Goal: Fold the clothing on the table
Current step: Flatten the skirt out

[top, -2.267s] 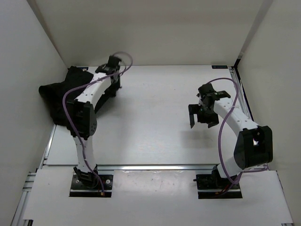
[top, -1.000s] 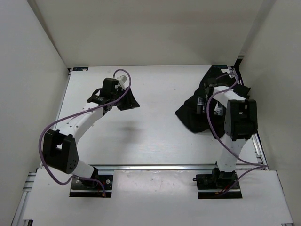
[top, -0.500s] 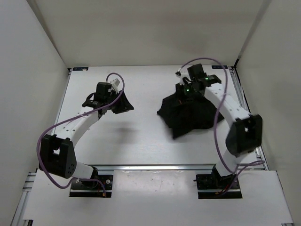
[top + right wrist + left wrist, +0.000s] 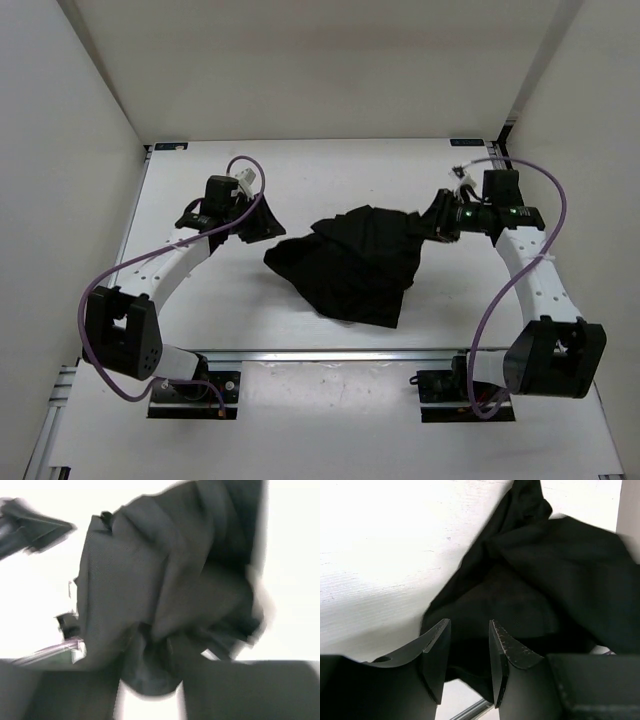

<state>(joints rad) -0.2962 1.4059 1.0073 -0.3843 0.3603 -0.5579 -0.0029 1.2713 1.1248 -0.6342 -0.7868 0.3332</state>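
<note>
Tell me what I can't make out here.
- Whether the right tool grips the clothing: the right wrist view is motion-blurred, and it is too small in the top view.
- Clothing's hem and layers: hidden under its own bunched folds in every view.
- Clothing's near edge, left wrist view: hidden behind the left tool.

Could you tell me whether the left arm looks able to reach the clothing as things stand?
Probably yes: the left gripper sits open just short of the clothing's nearest edge. Its wrist view shows cloth right ahead, and nothing stands between them.
</note>
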